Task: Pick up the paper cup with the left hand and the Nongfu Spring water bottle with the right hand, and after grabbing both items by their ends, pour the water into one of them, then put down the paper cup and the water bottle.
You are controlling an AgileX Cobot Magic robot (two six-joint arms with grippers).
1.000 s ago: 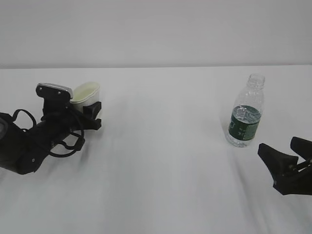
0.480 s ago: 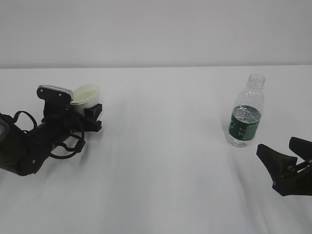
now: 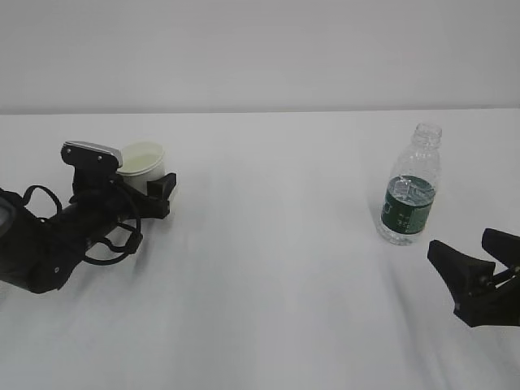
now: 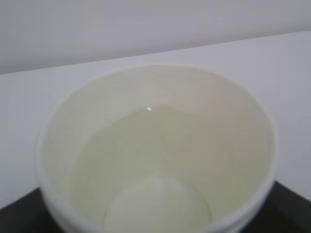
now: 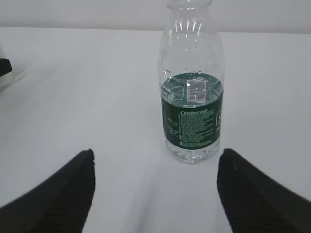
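- Fingers of my left hand (image 3: 158, 191), the black arm with looped cables and a grey camera block, stand on either side of the small off-white tapered paper cup (image 3: 140, 163); I cannot tell whether they press its wall or stand just off it.
- That cup stands upright on the white desk (image 3: 268, 268), near the desk's left edge and toward its far side, with my left arm lying low behind it toward the left front.
- My left wrist view looks at a slant over the rim into the cup (image 4: 155, 155): a rolled rim, a cream inside, and clear colourless water (image 4: 146, 155) lying in the bottom, with a small glint on its surface. Dark finger parts show at the lower corners of that view, under the rim.
- Fingers of my right hand (image 3: 475, 272), the black gripper at the right front corner of the desk, are spread wide and hold nothing.
- In my right wrist view the two dark ribbed fingers (image 5: 58, 194) frame the lower corners, and the bottle stands beyond them, apart from both.
- The small clear ribbed plastic water bottle (image 3: 410, 185) with a dark green label band stands upright with no cap, near the desk's right edge, just beyond my right hand.
- Some water shows in the bottle (image 5: 192, 104), with droplets on the clear wall above the label.
- Cup and bottle stand well apart, with bare desk between them.
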